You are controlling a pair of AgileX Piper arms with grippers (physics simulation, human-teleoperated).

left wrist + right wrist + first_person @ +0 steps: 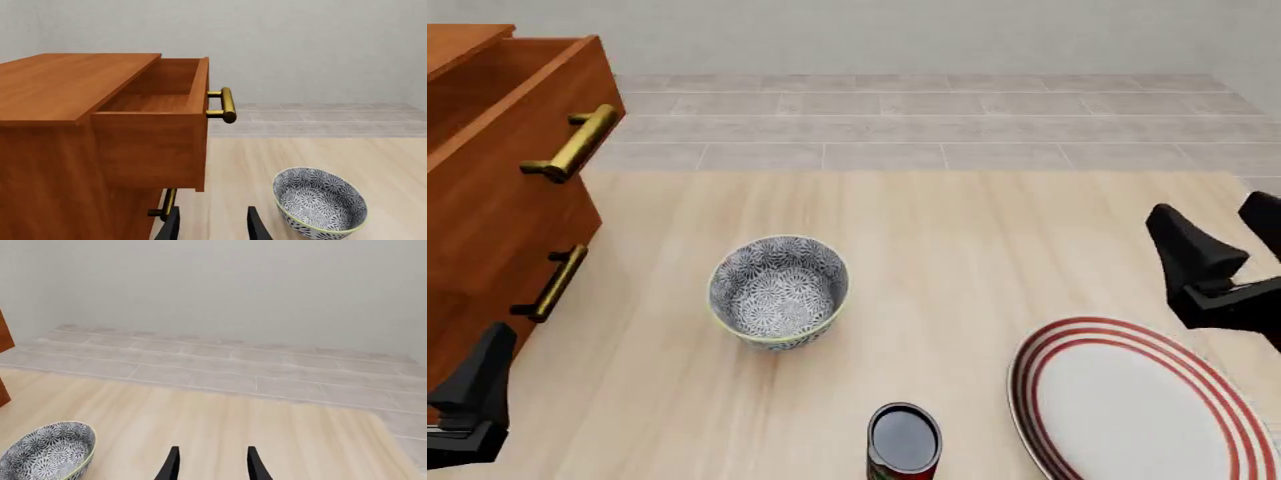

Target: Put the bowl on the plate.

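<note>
so the bowl [779,291] is sitting upright on the wooden surface [961,260], roughly mid-way across and nothing is touching it. the plate [1134,405] is well apart from it, down at the near right corner, flat and bare, so there's room for the bowl to land on it. a small dark can [904,440] stands between them near the front edge, which looks to me like the one thing a straight carry could clip. the right gripper [1225,245] hangs above the surface just behind the plate with its jaws spread and nothing in them. the left gripper [213,225] is low by the brown cabinet [494,200], whose top drawer [157,125] is pulled out; its jaws are apart too, holding nothing, with the bowl just off to one side in its wrist view. i'd say nothing's started yet, and the left arm looks nearer to the bowl.
</note>
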